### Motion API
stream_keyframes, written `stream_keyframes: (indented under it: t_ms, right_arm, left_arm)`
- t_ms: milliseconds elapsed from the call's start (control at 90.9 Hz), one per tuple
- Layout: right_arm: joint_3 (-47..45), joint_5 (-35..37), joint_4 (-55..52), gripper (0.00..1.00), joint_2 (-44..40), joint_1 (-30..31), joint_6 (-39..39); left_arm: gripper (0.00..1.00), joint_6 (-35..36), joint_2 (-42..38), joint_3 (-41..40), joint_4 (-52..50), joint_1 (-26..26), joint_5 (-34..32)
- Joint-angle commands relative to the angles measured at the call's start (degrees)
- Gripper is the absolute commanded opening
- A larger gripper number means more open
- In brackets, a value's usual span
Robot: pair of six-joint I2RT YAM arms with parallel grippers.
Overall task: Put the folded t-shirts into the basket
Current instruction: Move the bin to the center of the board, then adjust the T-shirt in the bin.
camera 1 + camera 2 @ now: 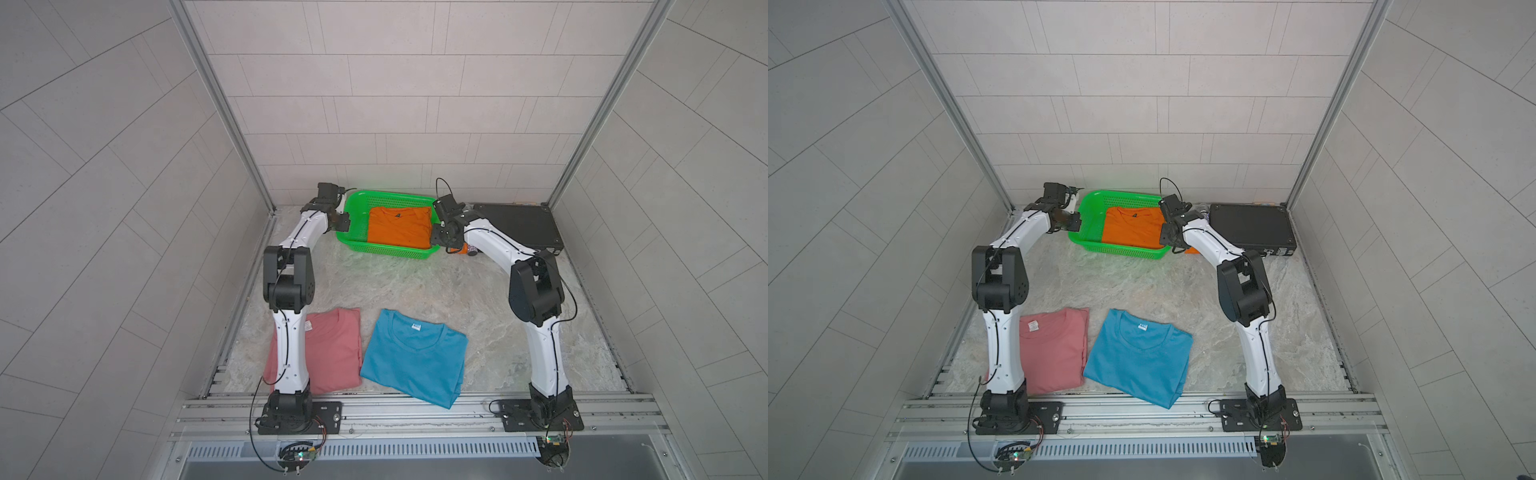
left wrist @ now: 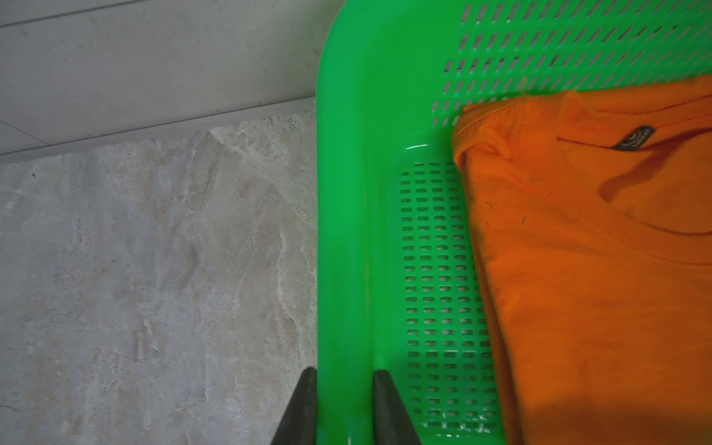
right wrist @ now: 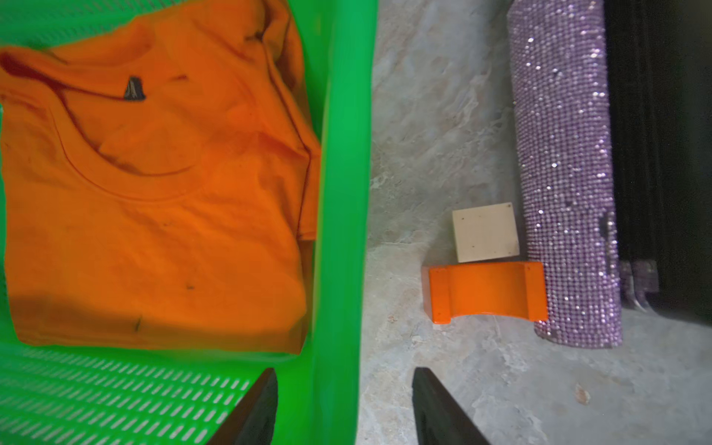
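Straddling opposite short ends of the green basket (image 1: 356, 202), the two hands only read clearly in the wrist views. The left wrist view shows the left hand (image 2: 345, 371) pinching the basket's rim, one dark finger (image 2: 300, 408) outside against the wall and the other on the inner side. The right wrist view shows the right hand (image 3: 345, 370) spread over the other end wall, with a gap between rim and finger on the outer side, not gripping. Both top views show the hands mostly as dark blobs at the basket ends. The orange t-shirt (image 1: 399, 228) lies folded flat inside the basket between the two hands, collar toward the back wall, nearer the right hand's end, with bare mesh floor on the left hand's side. Only the top views show the sky blue t-shirt (image 1: 415, 357) and the dusty pink t-shirt (image 1: 332, 353). These sit side by side at the front of the marble tabletop (image 1: 415, 286), well apart from both hands, with the pink one partly under the left arm. Only the right wrist view properly shows the clutter just outside the basket: an orange arched block (image 3: 485, 289), a cream square block (image 3: 485, 233) touching it, and a purple rhinestone-covered item (image 3: 566, 173) against the black case (image 1: 515, 226).
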Motion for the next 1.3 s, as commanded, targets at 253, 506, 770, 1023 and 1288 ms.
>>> stream_keyframes:
  t_ms: [253, 506, 770, 1023, 1288]
  right_arm:
    - [1.7, -1.7, -4.1, 0.44, -0.4, 0.1, -5.3]
    - [-4.5, -0.4, -3.0, 0.56, -7.2, -0.7, -8.4]
    - [-0.6, -6.7, -5.7, 0.58, -12.1, 1.1, -9.9]
    - [5.4, -12.5, -2.5, 0.22, -6.3, 8.9, -6.5]
    - [19.8, -18.8, -8.6, 0.08, 7.9, 11.7, -8.0]
  left_arm:
    - [0.18, -5.4, -17.3, -21.6, 2.4, -0.5, 4.1]
    - [0.36, -6.9, -23.7, -28.2, -3.5, -0.9, 6.1]
    - [0.54, -9.6, -25.1, -26.9, -11.1, -0.8, 11.0]
    - [0.57, -10.8, -29.5, -29.4, -10.5, 0.7, 13.0]
    - [0.54, -13.1, -29.6, -33.7, -8.8, 1.1, 18.7]
